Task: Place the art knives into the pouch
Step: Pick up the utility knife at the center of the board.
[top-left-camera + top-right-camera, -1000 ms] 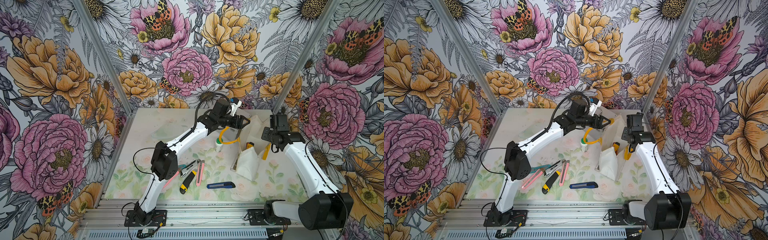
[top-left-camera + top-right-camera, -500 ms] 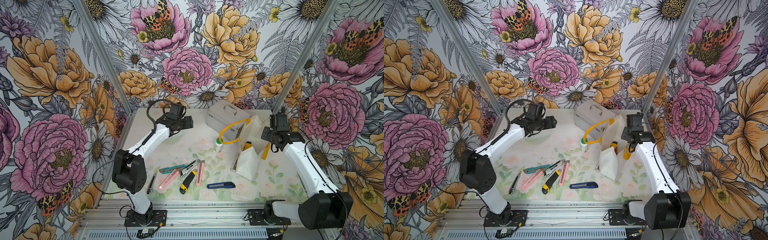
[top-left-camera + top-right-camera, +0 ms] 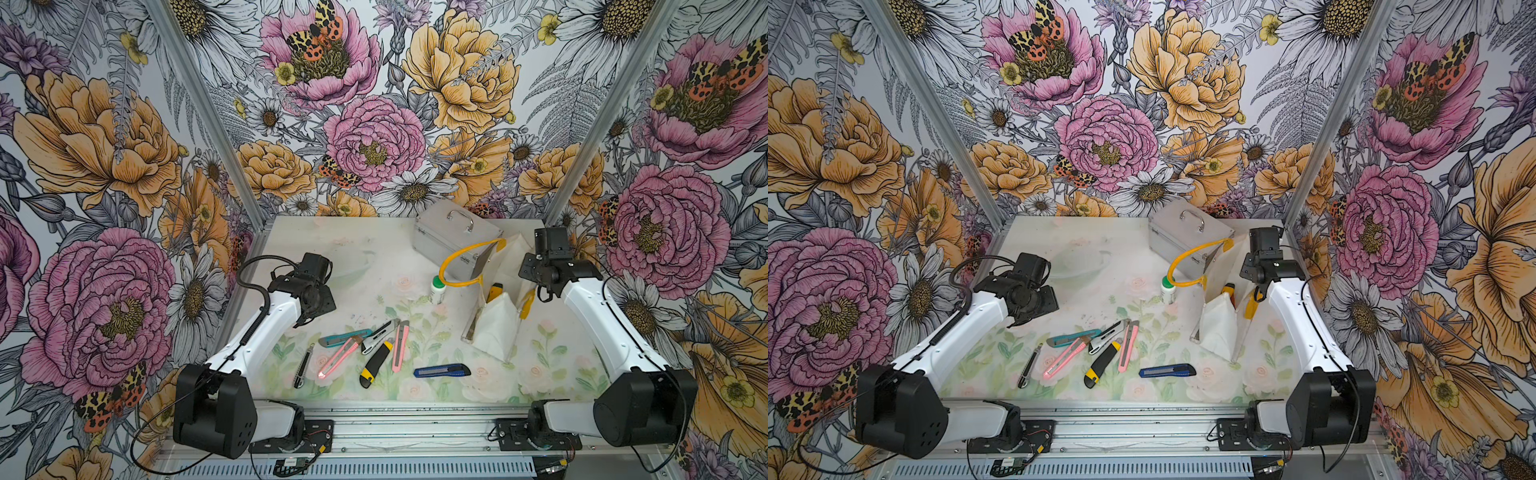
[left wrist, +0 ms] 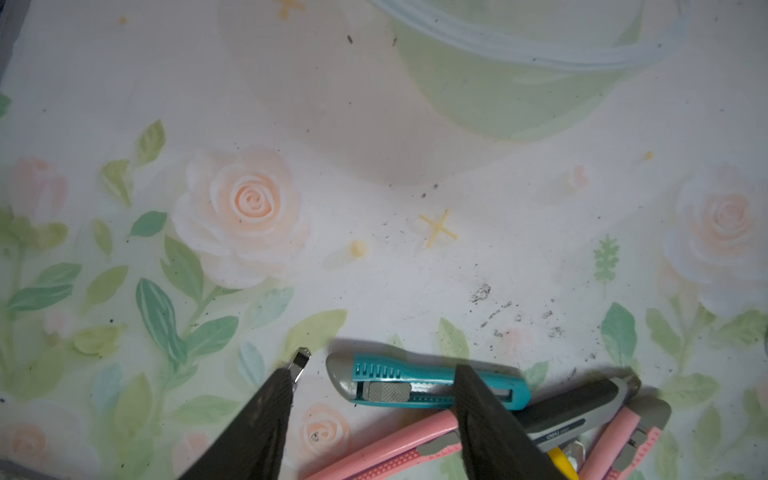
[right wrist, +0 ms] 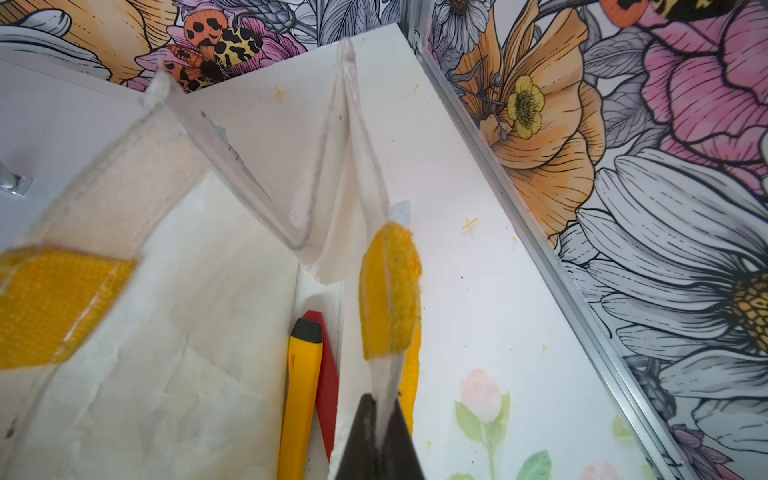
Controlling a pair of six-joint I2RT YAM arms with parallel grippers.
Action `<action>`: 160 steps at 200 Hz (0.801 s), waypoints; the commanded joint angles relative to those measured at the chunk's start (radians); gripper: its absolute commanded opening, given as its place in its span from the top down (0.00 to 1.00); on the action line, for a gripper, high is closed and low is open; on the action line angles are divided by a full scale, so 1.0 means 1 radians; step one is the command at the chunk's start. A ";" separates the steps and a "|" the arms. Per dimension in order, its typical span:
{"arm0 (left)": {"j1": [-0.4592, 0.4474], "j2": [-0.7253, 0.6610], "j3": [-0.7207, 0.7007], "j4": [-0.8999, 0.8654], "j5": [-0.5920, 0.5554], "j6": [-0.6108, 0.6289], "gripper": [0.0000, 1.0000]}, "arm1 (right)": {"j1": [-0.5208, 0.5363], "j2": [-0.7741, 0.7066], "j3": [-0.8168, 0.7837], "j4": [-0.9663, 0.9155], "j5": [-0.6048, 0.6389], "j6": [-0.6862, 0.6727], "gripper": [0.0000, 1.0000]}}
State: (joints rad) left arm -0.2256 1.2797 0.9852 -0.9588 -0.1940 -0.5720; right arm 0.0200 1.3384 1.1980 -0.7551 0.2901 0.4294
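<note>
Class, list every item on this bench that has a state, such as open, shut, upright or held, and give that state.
pouch, standing, mouth open
right end effector, shut on the pouch's rim
left end effector, open and empty, above the teal knife
silver case, lid shut
white bottle, upright, green cap on
yellow knife, inside the pouch

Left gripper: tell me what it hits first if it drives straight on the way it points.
Likely the teal knife, whose grey end lies between the open jaws of the left gripper. One finger overlaps the slim dark knife's metal tip, so that may be clipped; depth is unclear.
</note>
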 commanded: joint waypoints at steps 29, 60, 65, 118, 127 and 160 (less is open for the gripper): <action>0.089 -0.142 -0.185 -0.070 0.067 -0.197 0.38 | 0.007 0.035 0.011 0.048 -0.012 0.023 1.00; 0.101 -0.165 -0.276 -0.032 0.123 -0.278 0.38 | 0.011 0.049 0.009 0.058 -0.015 0.023 1.00; 0.104 -0.166 -0.295 -0.026 0.134 -0.291 0.37 | 0.011 0.051 0.007 0.059 -0.014 0.023 1.00; 0.135 -0.237 -0.392 -0.021 0.149 -0.393 0.22 | 0.012 0.066 -0.003 0.064 -0.002 0.015 1.00; 0.149 -0.238 -0.397 -0.021 0.148 -0.386 0.22 | 0.011 0.071 -0.002 0.063 -0.002 0.014 1.00; 0.196 -0.226 -0.412 -0.006 0.159 -0.354 0.22 | 0.011 0.079 0.002 0.068 -0.004 0.012 1.00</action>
State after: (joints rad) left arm -0.0578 1.0557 0.5907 -0.9985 -0.0578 -0.9195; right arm 0.0227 1.3983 1.1980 -0.7193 0.2829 0.4370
